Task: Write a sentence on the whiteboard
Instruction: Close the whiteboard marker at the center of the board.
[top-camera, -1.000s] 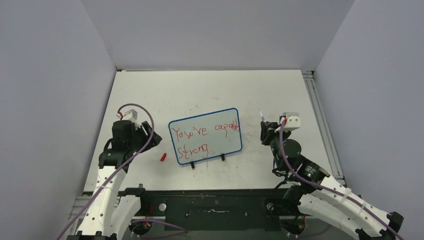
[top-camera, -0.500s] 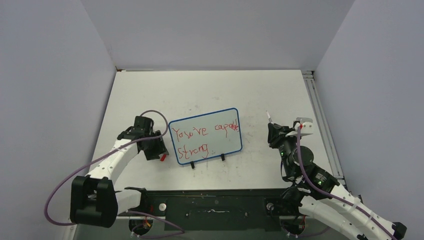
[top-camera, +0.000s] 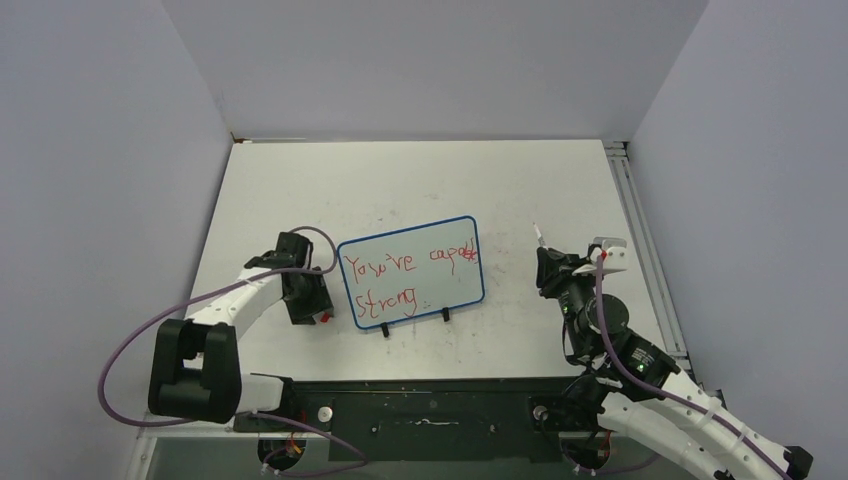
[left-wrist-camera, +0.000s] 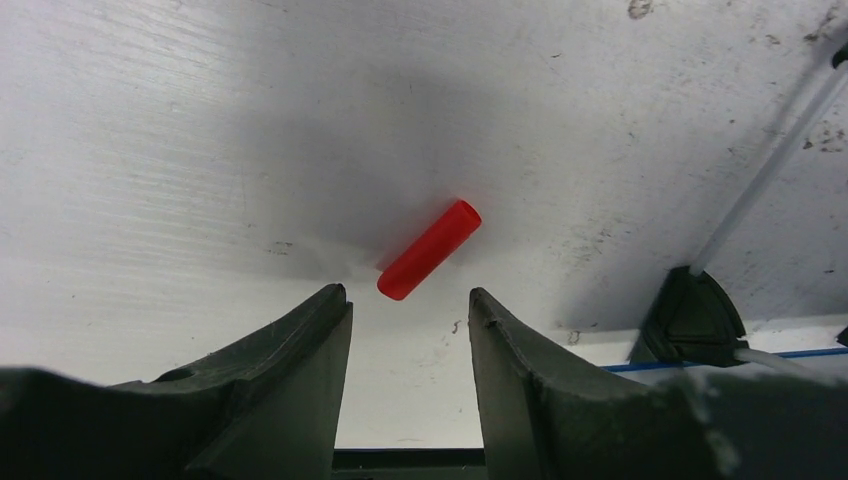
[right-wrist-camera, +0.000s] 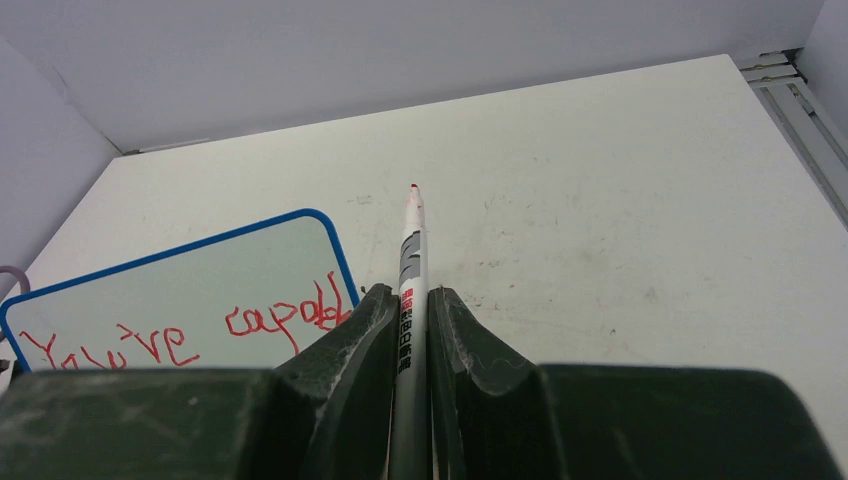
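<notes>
The whiteboard (top-camera: 452, 288), white with a blue frame, stands at the table's middle and carries the sentence (top-camera: 398, 266) in red, two lines. Its corner (right-wrist-camera: 215, 272) and part of the lettering (right-wrist-camera: 283, 318) show in the right wrist view. My right gripper (top-camera: 546, 264) is to the right of the board, shut on a white marker (right-wrist-camera: 411, 248) whose red tip points up and away, off the board. My left gripper (top-camera: 308, 303) is low at the board's left, open. A red cap (left-wrist-camera: 430, 249) lies on the table just beyond its fingertips (left-wrist-camera: 408, 298); the cap (top-camera: 324, 317) is not held.
A black clip foot (left-wrist-camera: 690, 315) of the board stands right of my left fingers. An aluminium rail (top-camera: 640, 240) runs along the table's right edge. Grey walls close in the left, back and right. The tabletop (top-camera: 420, 180) is scuffed.
My left arm has swung down and right to the red cap, its jaws narrowing a little. My right arm shifted slightly right with the marker, then held still.
</notes>
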